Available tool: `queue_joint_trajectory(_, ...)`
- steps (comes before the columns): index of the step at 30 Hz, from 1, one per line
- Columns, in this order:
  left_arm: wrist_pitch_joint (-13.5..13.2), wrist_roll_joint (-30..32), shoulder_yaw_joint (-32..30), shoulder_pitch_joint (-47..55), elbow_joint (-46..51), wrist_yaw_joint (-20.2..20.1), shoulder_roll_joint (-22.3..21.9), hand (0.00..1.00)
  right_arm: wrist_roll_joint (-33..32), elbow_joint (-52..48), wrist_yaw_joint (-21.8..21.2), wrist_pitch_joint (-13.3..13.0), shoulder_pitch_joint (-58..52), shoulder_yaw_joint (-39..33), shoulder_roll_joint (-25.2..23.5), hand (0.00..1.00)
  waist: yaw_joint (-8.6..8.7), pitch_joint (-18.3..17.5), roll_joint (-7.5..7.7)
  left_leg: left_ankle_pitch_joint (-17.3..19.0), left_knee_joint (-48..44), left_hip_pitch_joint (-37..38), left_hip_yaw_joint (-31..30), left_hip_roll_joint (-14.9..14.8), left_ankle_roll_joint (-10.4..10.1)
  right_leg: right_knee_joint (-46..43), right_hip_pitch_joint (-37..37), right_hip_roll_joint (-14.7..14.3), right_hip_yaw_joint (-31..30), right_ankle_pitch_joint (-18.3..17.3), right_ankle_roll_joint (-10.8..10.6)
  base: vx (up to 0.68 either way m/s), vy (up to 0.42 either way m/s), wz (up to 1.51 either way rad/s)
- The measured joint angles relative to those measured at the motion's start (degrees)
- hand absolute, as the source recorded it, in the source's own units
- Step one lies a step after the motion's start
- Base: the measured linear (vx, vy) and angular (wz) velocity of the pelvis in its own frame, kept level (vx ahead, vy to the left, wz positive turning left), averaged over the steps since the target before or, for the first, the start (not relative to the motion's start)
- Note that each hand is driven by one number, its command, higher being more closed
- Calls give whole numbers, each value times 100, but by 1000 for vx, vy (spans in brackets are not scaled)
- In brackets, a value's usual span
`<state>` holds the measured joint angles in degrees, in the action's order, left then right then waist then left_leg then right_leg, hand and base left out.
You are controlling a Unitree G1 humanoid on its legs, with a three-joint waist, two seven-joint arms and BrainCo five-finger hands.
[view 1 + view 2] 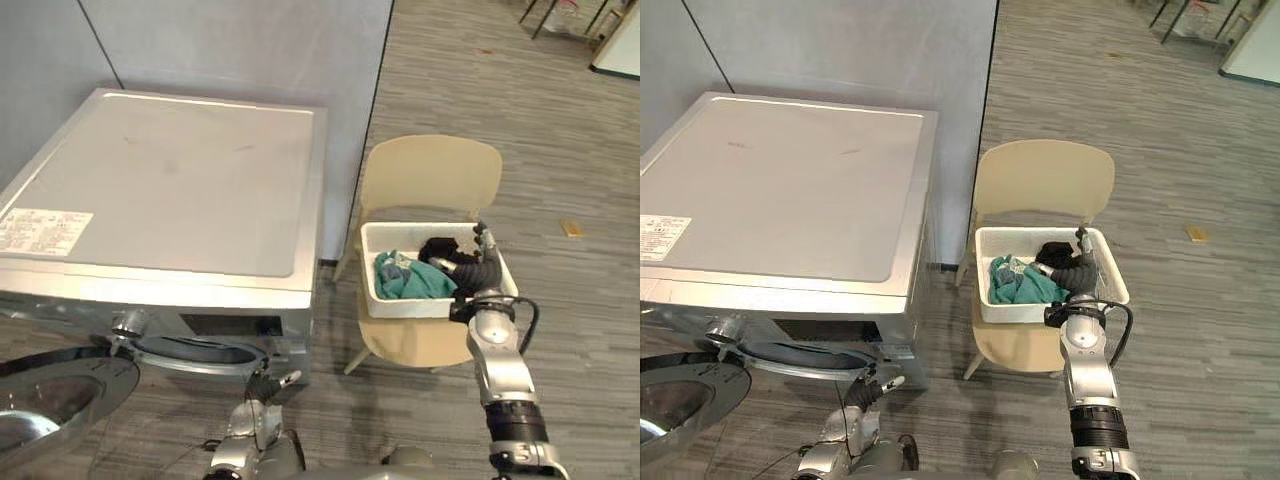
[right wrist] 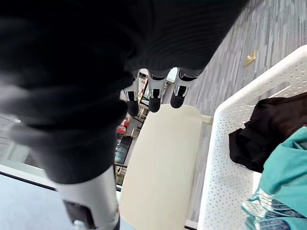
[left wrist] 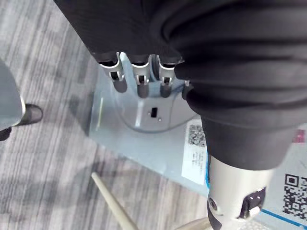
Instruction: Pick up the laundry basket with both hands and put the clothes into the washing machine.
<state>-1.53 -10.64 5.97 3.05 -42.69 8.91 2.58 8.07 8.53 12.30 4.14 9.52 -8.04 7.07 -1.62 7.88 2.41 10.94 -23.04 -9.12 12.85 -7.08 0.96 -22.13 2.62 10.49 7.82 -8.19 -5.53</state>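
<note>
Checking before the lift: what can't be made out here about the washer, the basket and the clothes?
Inside of the washer: in the eye views, hidden under its own front.
Its door: cut off by the lower left edge.
Right rim of the basket: covered by the right hand, so contact cannot be told.
The clothes: a bunched teal and black heap, number of pieces unclear.
The label: too small to read.

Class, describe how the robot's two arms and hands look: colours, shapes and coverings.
Both arms are silver-grey, rounded segments; the right arm has a black ribbed band lower down. Each hand, right hand and left hand, wears a dark ribbed cover over wrist and back, with silver fingers ending in dark tips.
</note>
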Motion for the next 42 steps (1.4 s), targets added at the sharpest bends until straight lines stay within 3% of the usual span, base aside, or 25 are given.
queue_joint_trajectory(1,0,0,-26,8,-38,1,-19,0,11,140,-13,6,26,12,6,0,-88,-4,20,-30,-6,-18,-41,-27,-50,186,-152,-44,32,-71,-106,40,-172,19)
queue_joint_trajectory(5,-16,0,-339,69,-52,5,-82,0,48,551,-18,32,388,80,51,0,-237,4,38,-228,4,-352,-428,-235,-297,817,-359,-395,445,-85,-113,-34,-210,34)
queue_joint_trajectory(9,-56,1,-655,59,-104,48,-103,0,49,1265,0,-8,1450,114,460,0,-284,121,49,-818,508,-636,-791,-291,-489,1387,-475,-651,1021,-66,134,-115,-213,71)
queue_joint_trajectory(10,-93,-1,-693,40,-106,132,-144,0,50,1562,15,-21,1871,108,617,0,-334,185,2,-994,750,-619,-684,-301,-441,1383,-421,-645,1178,-70,229,-147,-119,46)
queue_joint_trajectory(13,-142,-17,-756,-9,-104,136,-228,0,55,2227,62,-42,2635,89,1122,0,-355,371,-150,-830,580,-722,-85,-379,-155,1327,-240,-552,1527,-110,301,-147,-34,47)
queue_joint_trajectory(14,-154,-23,-784,-47,-92,139,-239,0,71,2602,143,-30,2904,47,1373,0,-350,462,-257,-916,818,-742,-38,-330,-262,1229,-125,-507,1631,-120,287,-108,70,54)
queue_joint_trajectory(20,-172,-162,-806,-205,250,176,-91,0,-146,4687,147,61,4717,-219,2080,0,-420,1218,-310,-1577,1362,-1135,-409,37,-173,902,383,-249,2024,-110,253,-93,100,44)
queue_joint_trajectory(22,-185,-229,-776,-191,339,233,-64,0,-186,4958,136,75,5016,-315,2203,0,-521,1284,-323,-1711,1550,-1202,-406,91,-159,846,551,-207,2031,-105,245,-31,67,11)
queue_joint_trajectory(28,-346,-281,-591,-175,965,228,-40,0,53,5353,-26,107,5506,-278,2584,0,-561,1535,-342,-1979,1948,-1479,-259,103,-141,793,1091,-186,1951,-23,246,0,15,-9)
queue_joint_trajectory(34,-387,-300,-554,-222,1358,226,-95,0,343,5589,-198,120,5590,72,3042,0,-541,1758,-374,-2021,2034,-1719,-126,76,-147,836,1412,-198,1866,106,240,43,-5,-13)
queue_joint_trajectory(42,-461,-676,-706,-210,1899,147,-178,0,681,5531,-370,98,5598,1197,3714,0,-556,1806,-395,-2020,2014,-2063,152,-12,-150,836,1789,-226,1866,239,248,40,-9,-6)
